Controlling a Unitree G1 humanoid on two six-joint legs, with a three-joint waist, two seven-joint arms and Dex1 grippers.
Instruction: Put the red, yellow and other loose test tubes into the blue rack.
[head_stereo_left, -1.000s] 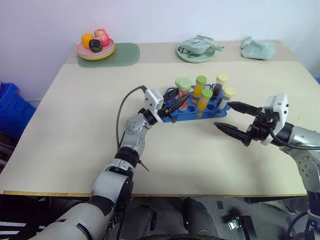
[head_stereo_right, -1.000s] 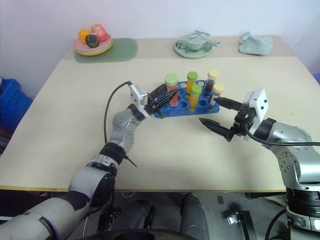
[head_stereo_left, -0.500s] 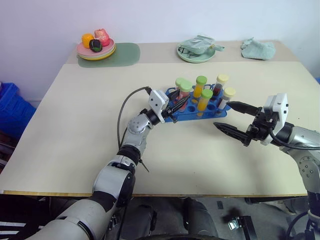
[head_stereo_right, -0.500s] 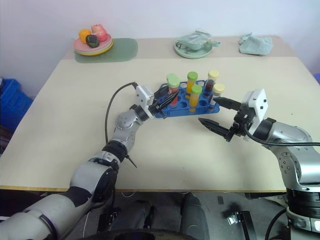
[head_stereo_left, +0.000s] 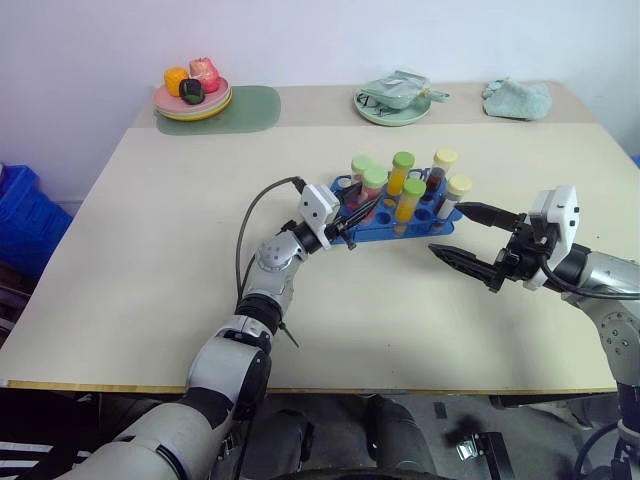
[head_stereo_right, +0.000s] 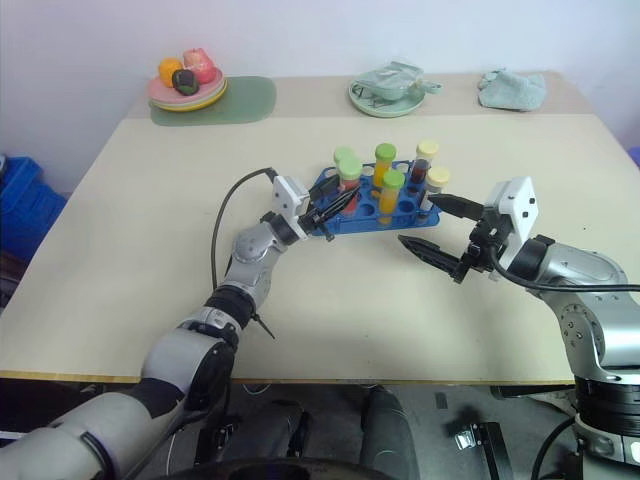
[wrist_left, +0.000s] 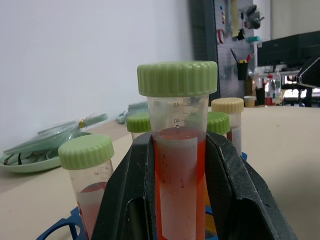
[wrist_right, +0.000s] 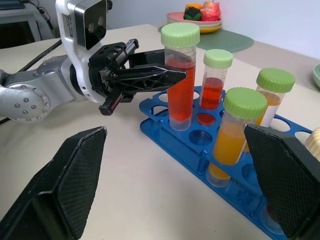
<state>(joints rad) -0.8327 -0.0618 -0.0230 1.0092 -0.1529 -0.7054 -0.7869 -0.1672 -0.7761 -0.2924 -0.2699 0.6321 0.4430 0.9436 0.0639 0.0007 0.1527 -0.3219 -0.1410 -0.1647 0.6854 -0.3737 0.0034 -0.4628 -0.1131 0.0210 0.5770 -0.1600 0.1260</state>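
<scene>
One table (head_stereo_left: 150, 270) carries everything, and the blue rack (head_stereo_left: 385, 224) near its middle is the landmark. One rack, and six capped tubes can be counted standing in or over it: four with green caps, two with pale yellow caps. From the right wrist view the green-capped ones read as two red-filled and two orange-filled; the contents of the yellow-capped pair (head_stereo_left: 457, 186) at the rack's right end are dark and hard to make out.

Two grippers flank the rack. The left gripper (wrist_right: 172, 75) is at the rack's left end, its black fingers clenched around the red tube (wrist_right: 180, 85), which stands upright with its base at a rack hole; whether it is fully seated cannot be told. The right gripper (head_stereo_left: 462, 236) hangs just off the rack's right end, fingers spread wide, grasping nothing.

Far behind the rack sit a stack of plates with fruit (head_stereo_left: 190, 98) on a green mat and a single plate holding a crumpled packet (head_stereo_left: 392, 103). One green cloth (head_stereo_left: 516, 98) lies beyond the rack's right end.
</scene>
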